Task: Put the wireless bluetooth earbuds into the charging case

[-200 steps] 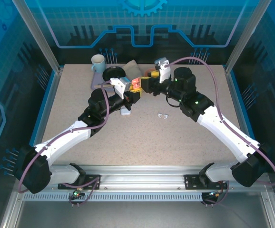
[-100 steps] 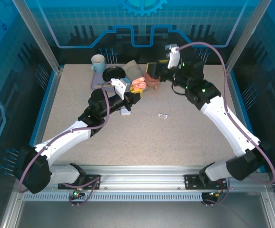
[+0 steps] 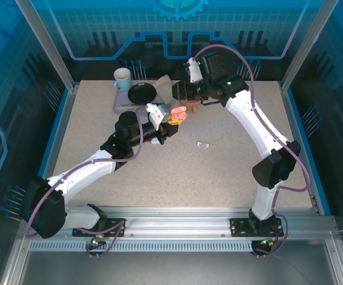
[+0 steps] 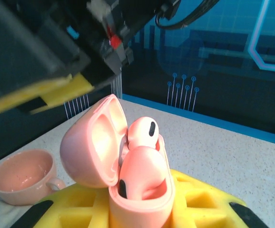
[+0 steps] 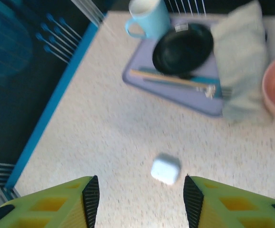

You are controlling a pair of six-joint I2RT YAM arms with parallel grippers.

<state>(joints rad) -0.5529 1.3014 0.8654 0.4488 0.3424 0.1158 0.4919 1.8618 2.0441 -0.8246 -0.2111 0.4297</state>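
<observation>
**Left wrist view, lower centre.** The left gripper point(image 3: 172, 120) is clamped on the open salmon-pink plastic charging case point(image 4: 140, 204). Two glossy pink earbuds show above their wells, and whether they are fully seated cannot be told.

**Right wrist view, bottom edge.** The right gripper point(image 5: 140, 199) hangs empty, fingers apart, above a small white rounded case point(image 5: 165, 169).

**Top view, centre.** The tiny white earbud pair point(image 3: 204, 144) lies on the table.

**Advised.** Hold the pink case upright and steady, and press the earbuds straight down.
</observation>
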